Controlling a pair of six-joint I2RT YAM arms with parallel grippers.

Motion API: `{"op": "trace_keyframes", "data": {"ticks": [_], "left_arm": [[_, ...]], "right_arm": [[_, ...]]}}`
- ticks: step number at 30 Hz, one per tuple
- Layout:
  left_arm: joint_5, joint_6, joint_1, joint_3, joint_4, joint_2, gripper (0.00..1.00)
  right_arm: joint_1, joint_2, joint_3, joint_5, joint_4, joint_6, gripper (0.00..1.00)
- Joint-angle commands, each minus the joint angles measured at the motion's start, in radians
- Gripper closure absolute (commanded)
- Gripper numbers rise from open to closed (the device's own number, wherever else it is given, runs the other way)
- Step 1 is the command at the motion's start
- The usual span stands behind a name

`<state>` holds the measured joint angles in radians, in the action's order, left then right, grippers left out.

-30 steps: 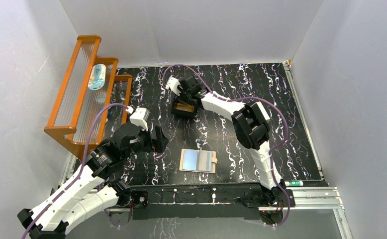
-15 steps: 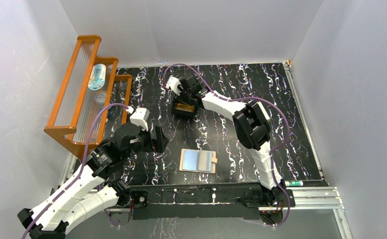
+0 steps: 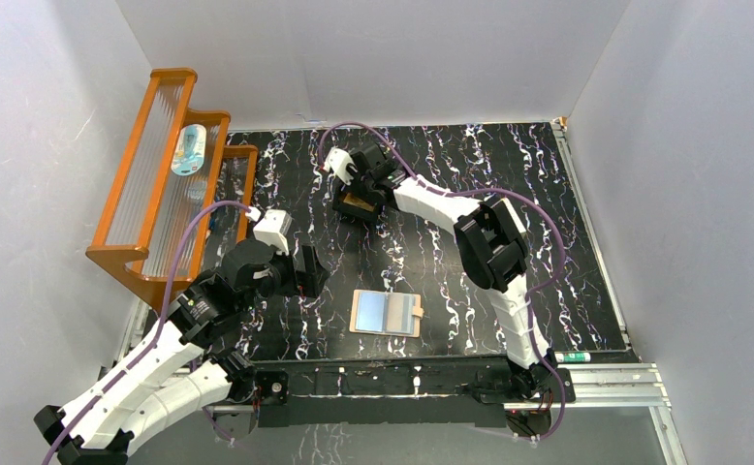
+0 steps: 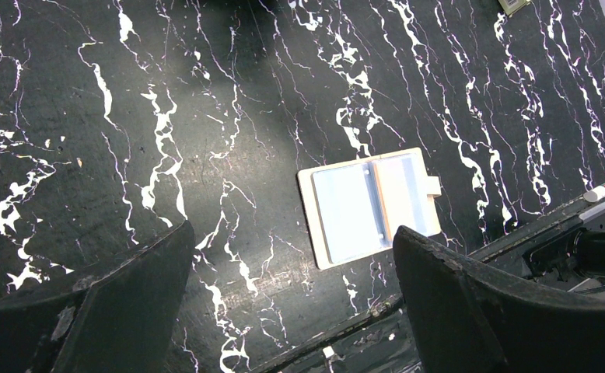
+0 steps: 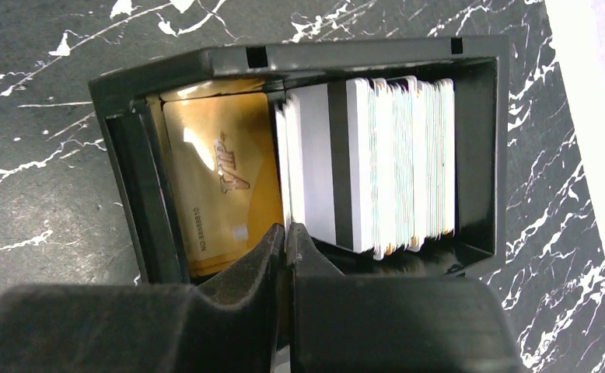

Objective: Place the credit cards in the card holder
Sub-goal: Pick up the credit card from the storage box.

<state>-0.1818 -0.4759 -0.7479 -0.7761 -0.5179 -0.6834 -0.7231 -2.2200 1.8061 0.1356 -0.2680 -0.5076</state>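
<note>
Up top from the overhead cam: the card holder (image 3: pixel 387 313) lies open and flat on the bench (image 3: pixel 548 242), near the front edge between the two arm bases. The left end effector (image 3: pixel 307 273) hovers just left of it. The right end effector (image 3: pixel 357 199) is stretched way out to the far side of the bench, well apart from the holder. An orange rack (image 3: pixel 150 184) sits along the left wall with a small bottle (image 3: pixel 188 148) on it.

Left wrist cam: the fingers (image 4: pixel 140 287) are spread wide apart with nothing between them, and the open card holder shows on the marble below, clear sleeves up and snap tab sticking out to the right.

Right wrist cam: the credit cards (image 5: pixel 377 163) stand on edge, packed in the right compartment of a black tray (image 5: pixel 482 148), and a gold VIP card (image 5: pixel 218 183) leans in the left one. The end effector's tips are pressed together right at the bottom edge of the frontmost whitish card. It looks like it could be pinching that card, but honestly I can't tell.
</note>
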Motion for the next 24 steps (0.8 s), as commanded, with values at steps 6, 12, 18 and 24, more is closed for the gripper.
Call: {"op": "trace_keyframes", "data": {"ticks": [6,12,18,24], "left_arm": [[0.010,0.000,0.002,0.008,0.000,0.004,0.01],[0.006,0.000,0.002,0.008,0.000,0.002,0.01],[-0.007,-0.009,0.002,0.003,-0.008,-0.015,0.01],[0.021,-0.127,0.002,0.003,-0.014,-0.056,0.01]], "right_arm": [[0.031,0.032,0.069,-0.035,-0.005,0.018,1.00],[0.032,0.063,0.096,-0.091,-0.037,0.085,1.00],[0.032,0.128,0.083,-0.103,-0.058,0.179,1.00],[0.033,0.270,-0.035,-0.177,-0.013,0.342,1.00]]}}
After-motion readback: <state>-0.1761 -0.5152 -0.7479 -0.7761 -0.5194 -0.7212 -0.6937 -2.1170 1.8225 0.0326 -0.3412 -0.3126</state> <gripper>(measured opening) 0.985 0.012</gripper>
